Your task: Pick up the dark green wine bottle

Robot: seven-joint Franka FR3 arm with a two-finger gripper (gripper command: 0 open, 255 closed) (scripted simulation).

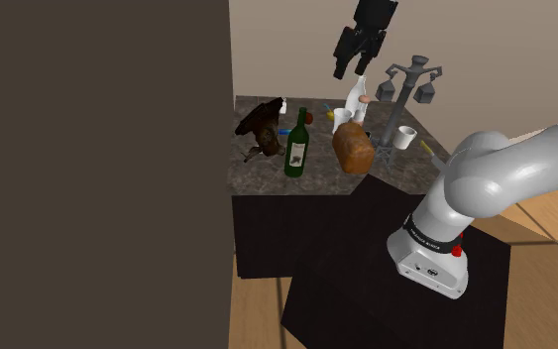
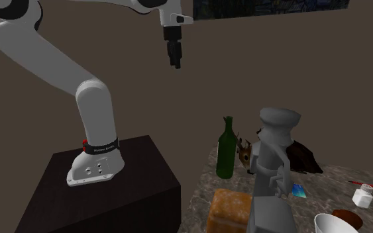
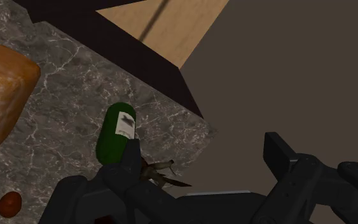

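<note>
Shoulder: behind stand [image 1: 366, 288], down onto counter [image 1: 267, 178]. Second exterior: low, across counter, facing arm [image 2: 95, 112]. Wrist: overhead. 3 share counter.

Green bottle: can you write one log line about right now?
stage: before grasp | gripper: open, empty, high above counter | green wine bottle: upright on counter, untouched | next: probably lower toward bottle

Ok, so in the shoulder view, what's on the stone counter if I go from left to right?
You'd meet the brown animal figure → dark green wine bottle → loaf of bread → small white cup.
</note>
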